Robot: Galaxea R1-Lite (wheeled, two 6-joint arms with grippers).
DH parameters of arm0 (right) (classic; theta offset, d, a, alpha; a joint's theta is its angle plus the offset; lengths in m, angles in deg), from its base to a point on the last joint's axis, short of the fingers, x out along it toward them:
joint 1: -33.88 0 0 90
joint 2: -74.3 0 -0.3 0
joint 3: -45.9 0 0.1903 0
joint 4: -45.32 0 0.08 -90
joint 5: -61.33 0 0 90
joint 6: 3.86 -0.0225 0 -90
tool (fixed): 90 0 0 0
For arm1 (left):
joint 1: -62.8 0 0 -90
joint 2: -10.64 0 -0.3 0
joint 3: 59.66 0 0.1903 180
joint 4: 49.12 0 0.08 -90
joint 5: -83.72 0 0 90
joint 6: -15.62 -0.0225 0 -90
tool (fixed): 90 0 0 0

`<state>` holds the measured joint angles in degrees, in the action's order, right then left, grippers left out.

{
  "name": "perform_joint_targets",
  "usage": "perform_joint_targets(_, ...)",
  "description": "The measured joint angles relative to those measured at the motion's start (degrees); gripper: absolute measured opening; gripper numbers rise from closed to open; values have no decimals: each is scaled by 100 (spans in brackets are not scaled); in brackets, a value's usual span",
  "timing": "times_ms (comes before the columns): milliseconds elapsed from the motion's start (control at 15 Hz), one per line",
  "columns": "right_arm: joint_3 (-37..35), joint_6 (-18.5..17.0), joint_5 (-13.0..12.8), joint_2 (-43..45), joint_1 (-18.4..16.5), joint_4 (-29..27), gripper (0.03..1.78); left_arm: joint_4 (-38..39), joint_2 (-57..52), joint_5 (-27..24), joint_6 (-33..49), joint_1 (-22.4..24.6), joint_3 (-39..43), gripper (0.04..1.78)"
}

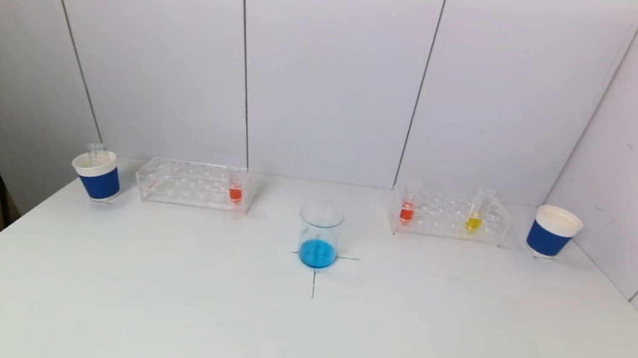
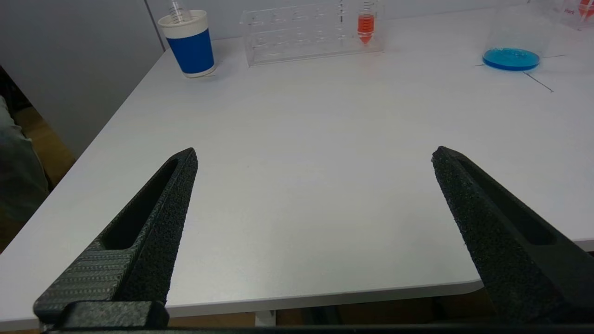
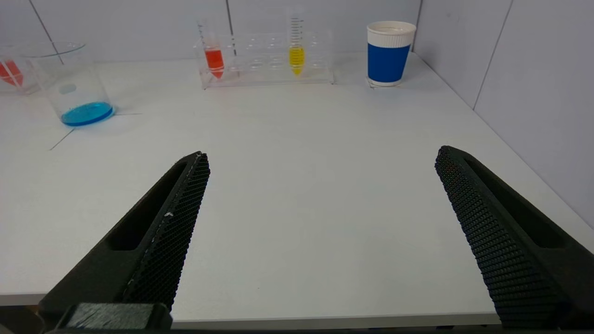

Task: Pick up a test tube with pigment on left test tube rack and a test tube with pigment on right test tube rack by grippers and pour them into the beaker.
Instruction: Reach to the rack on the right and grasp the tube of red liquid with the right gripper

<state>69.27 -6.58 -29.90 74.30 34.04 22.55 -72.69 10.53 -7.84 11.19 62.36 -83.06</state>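
Across the whole scene runs a white bench (image 1: 300,335), boxed in by pale grey panel walls (image 1: 332,71) with dark seams. Black cross lines are drawn at mid-bench, and on them stands the beaker (image 1: 319,235), upright, blue liquid pooled in its bottom. Far left sits the left rack (image 1: 192,184), clear plastic, long side running along the back wall; far right, the right rack (image 1: 449,216) sits the same way. Outside each rack stands a blue-and-white paper cup, the left cup (image 1: 97,175) with a clear tube poking out, the right cup (image 1: 552,231) with none. Now the tubes, all upright, tips down: an orange tube (image 1: 235,188) at the left rack's inner end, a red tube (image 1: 408,207) at the right rack's inner end, a yellow tube (image 1: 476,213) further right. Graduation marks show, but unreadable. Left hand (image 2: 314,155) hovers spread wide at the near bench edge, holding nothing; right hand (image 3: 321,155) likewise.
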Motion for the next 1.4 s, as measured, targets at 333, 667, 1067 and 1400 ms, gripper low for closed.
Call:
perform_joint_targets(333,0,5,2,0,0,-9,177,2,0,-1,5,0,2,176)
perform_joint_targets(667,0,-17,-9,0,0,6,177,2,0,2,5,0,2,176)
perform_joint_targets(1067,887,71,272,-134,0,-277,177,2,0,-1,7,0,2,176)
perform_joint_targets(1400,2249,74,440,-1570,15,-189,177,5,1,0,7,0,2,176)
